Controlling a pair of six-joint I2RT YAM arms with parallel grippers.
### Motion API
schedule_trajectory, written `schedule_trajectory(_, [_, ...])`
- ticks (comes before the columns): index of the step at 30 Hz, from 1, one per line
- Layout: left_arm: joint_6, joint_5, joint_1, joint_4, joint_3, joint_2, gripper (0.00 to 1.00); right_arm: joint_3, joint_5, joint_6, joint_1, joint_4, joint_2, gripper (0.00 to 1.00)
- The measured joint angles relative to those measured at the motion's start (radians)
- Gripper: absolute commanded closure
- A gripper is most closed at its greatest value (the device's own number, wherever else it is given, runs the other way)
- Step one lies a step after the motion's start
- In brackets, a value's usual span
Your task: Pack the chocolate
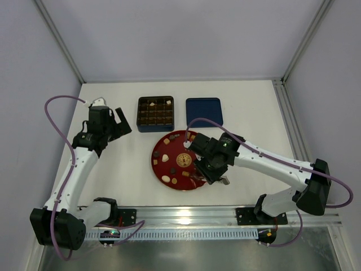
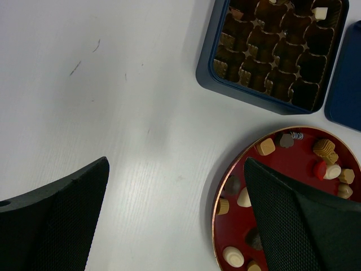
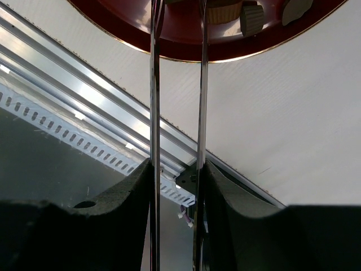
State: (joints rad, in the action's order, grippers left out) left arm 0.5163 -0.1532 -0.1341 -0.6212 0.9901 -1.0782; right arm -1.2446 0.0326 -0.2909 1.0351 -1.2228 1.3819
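Note:
Several small chocolates (image 1: 165,158), brown, tan and cream, lie scattered on the red round plate (image 1: 169,171). They also show in the left wrist view (image 2: 265,147) on the plate (image 2: 217,192). The dark blue gridded tin (image 1: 139,114) behind the plate holds a few pieces, one of them white (image 2: 320,12). My right gripper (image 1: 211,169) is over the plate's near right edge, shut on metal tongs (image 3: 154,113) whose blades reach to chocolates (image 3: 255,17) on the plate (image 3: 113,17). The blade tips are cut off by the frame edge. My left gripper (image 1: 121,121) is open and empty (image 2: 176,169), left of the plate and tin.
The tin's flat blue lid (image 1: 203,112) lies right of the tin. An aluminium rail (image 1: 225,213) runs along the table's near edge, also seen in the right wrist view (image 3: 101,96). Grey walls enclose the table at the back and sides.

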Motion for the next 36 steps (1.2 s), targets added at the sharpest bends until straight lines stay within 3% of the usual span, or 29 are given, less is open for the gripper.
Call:
schedule_trajectory(3, [0.0, 0.0, 0.0, 0.0, 0.0, 0.0, 0.0, 0.003, 0.001, 0.0, 0.0, 0.002, 0.006, 0.59])
schedule_trajectory(7, [0.0, 0.0, 0.0, 0.0, 0.0, 0.0, 0.0, 0.005, 0.008, 0.0, 0.002, 0.004, 0.006, 0.71])
schedule_trajectory(12, [0.0, 0.0, 0.0, 0.0, 0.0, 0.0, 0.0, -0.016, 0.024, -0.001, 0.002, -0.002, 0.012, 0.72])
schedule_trajectory(19, [0.0, 0.0, 0.0, 0.0, 0.0, 0.0, 0.0, -0.164, 0.069, 0.01, -0.026, -0.018, 0.055, 0.72])
schedule_trajectory(27, [0.0, 0.0, 0.0, 0.0, 0.0, 0.0, 0.0, -0.458, 0.092, 0.068, -0.169, 0.016, 0.18, 0.73])
schedule_trajectory(36, [0.0, 0.006, 0.0, 0.001, 0.0, 0.0, 0.0, -0.922, 0.064, 0.13, -0.255, 0.119, 0.561, 0.72])
